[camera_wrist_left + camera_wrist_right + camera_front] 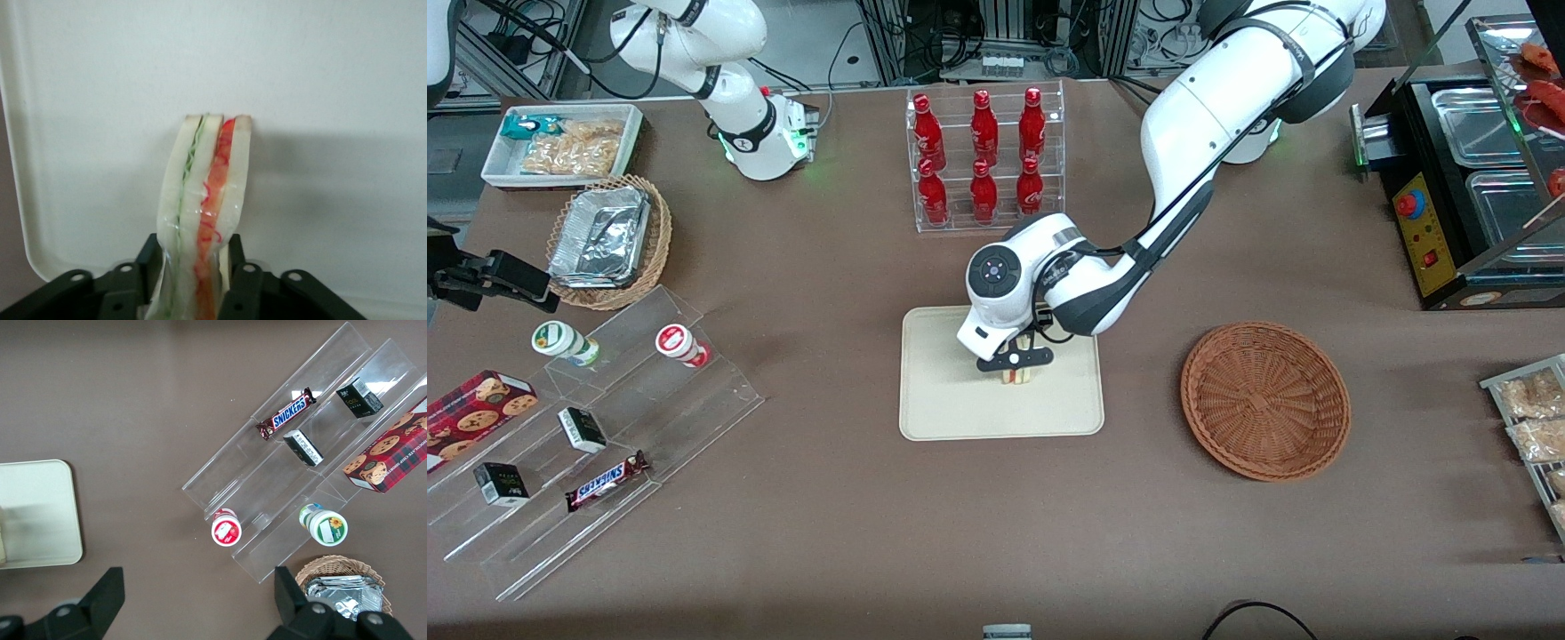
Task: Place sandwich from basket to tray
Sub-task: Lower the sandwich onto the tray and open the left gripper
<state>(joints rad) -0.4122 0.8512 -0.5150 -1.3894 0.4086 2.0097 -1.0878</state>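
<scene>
The sandwich (1015, 376), a pale bread wedge with green and red filling layers, is held between the fingers of my left gripper (1015, 363) over the middle of the cream-beige tray (960, 409). In the left wrist view the gripper (195, 250) is shut on the wrapped sandwich (207, 193), which stands on edge close to the tray surface (333, 100); I cannot tell whether it touches. The reddish-brown wicker basket (1265, 400) lies empty beside the tray, toward the working arm's end. A corner of the tray shows in the right wrist view (33, 513).
A clear rack of red bottles (985, 160) stands farther from the camera than the tray. A stepped acrylic stand with snacks (596, 427), a tan basket with foil containers (609, 240) and a white bin (560, 142) lie toward the parked arm's end. Bagged pastries (1534, 418) sit beside the basket.
</scene>
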